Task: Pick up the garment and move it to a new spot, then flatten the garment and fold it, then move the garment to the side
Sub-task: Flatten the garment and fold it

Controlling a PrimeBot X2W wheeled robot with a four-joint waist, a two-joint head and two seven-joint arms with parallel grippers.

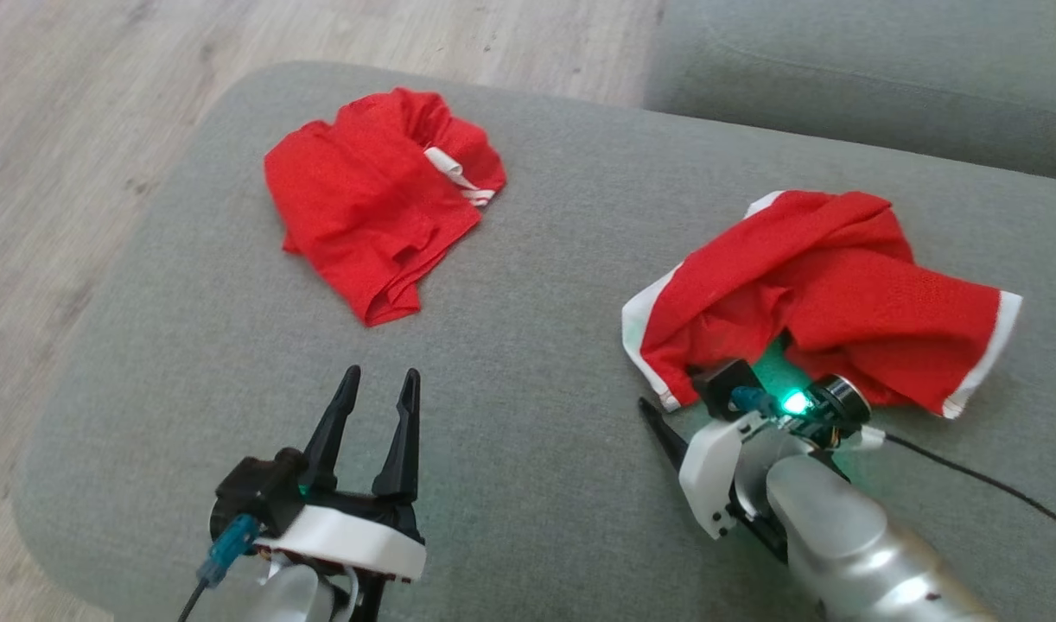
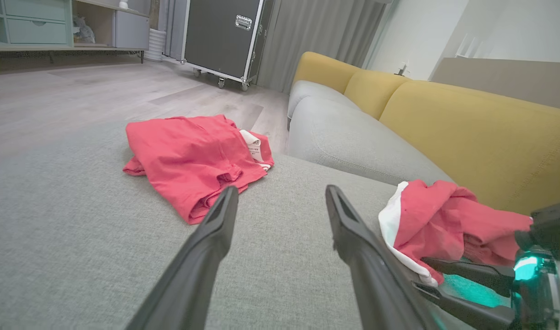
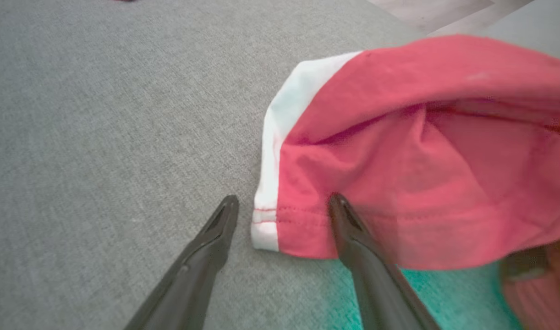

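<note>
Lower right of the head view, my wrist [image 1: 753, 449] hides one right jaw; the garment [image 3: 422, 151] (blurred) overruns the right wrist view's right edge.

Grey sofa seat [image 1: 528, 259], yellow backrests [image 2: 468, 133]; pale wood floor [image 1: 104, 104]; grey curtains [image 2: 316, 36].

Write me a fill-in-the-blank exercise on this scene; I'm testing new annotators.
1. The crumpled garment has ___ trim.
2. The right gripper has its jaws ___ at that garment's corner.
3. The left gripper, jaws apart, holds ___.
4. The folded garment lies on a cushion coloured ___.
Missing words: white; open; nothing; grey.
</note>
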